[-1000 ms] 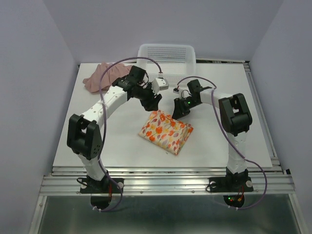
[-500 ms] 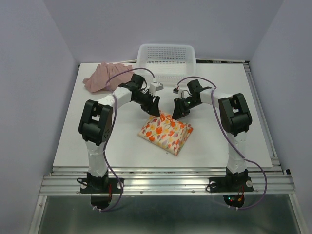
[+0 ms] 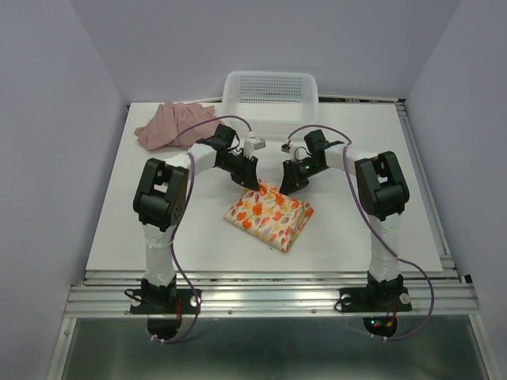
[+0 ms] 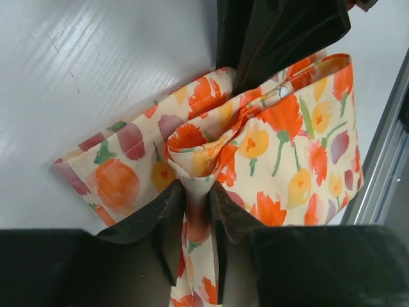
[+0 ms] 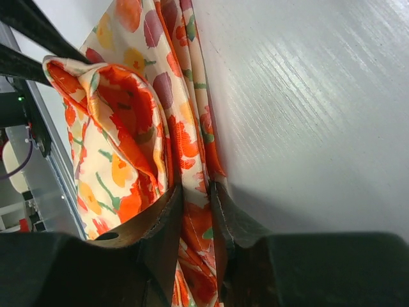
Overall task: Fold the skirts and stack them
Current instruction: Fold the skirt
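Note:
The cream skirt with orange, red and yellow print [image 3: 269, 214] lies folded in the middle of the table. My left gripper [image 3: 253, 180] is shut on a pinch of its far edge, the fabric showing between the fingers in the left wrist view [image 4: 198, 198]. My right gripper [image 3: 290, 184] is shut on the same far edge from the right, with cloth [image 5: 197, 211] clamped between its fingers. The dusty pink ruffled skirt [image 3: 170, 123] lies crumpled at the far left, away from both grippers.
A white plastic mesh basket [image 3: 272, 100] stands at the back centre, just behind both grippers. The table's metal rail runs along the near edge [image 3: 269, 281]. Purple walls close the sides.
My left arm has folded in and its gripper has moved down onto the printed skirt's far edge and shut on it. The right gripper has stayed in place.

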`<state>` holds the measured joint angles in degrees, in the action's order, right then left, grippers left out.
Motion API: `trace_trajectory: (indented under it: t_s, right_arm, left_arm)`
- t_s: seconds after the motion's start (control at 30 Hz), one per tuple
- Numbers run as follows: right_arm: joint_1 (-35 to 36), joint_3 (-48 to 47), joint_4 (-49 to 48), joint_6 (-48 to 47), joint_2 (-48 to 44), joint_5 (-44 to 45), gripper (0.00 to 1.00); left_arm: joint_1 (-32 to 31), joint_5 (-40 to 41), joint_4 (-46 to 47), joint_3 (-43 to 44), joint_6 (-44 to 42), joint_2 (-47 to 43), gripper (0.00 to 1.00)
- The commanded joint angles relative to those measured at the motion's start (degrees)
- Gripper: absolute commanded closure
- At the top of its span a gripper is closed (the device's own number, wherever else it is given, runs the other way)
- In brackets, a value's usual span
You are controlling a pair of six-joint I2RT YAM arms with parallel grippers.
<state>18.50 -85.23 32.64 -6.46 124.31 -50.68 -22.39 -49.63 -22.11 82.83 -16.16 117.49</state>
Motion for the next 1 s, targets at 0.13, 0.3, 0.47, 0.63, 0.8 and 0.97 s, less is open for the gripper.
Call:
trace_trajectory:
  t_s: [0.13,0.3,0.47,0.63,0.8,0.97]
  right_arm:
    - [0.6,-0.2,1.5,-1.3,2.1,0.0,0.71]
    - [0.6,0.0,1.5,-1.5,1.9,-0.2,0.71]
    - [0.6,0.0,1.8,-1.8,1.8,-0.4,0.72]
    - [0.6,-0.9,1.8,-1.8,2.2,0.6,0.71]
    - [0.0,-6.0,1.8,-1.3,2.3,3.0,0.63]
    - [-1.3,-11.3,2.0,-1.1,1.0,9.9,0.45]
  left_arm:
    - [0.3,-5.2,6.4,-1.8,3.9,-2.7,1.0]
    - [0.8,-4.9,9.5,-1.6,7.3,-1.9,1.0]
    - [1.7,-4.6,12.2,-0.8,9.7,-0.2,1.0]
    - [1.7,-2.8,12.7,0.8,12.0,3.0,1.0]
    - [1.6,-0.3,12.9,1.1,14.1,5.6,1.0]
    - [0.8,3.0,13.2,1.8,14.8,6.7,1.0]
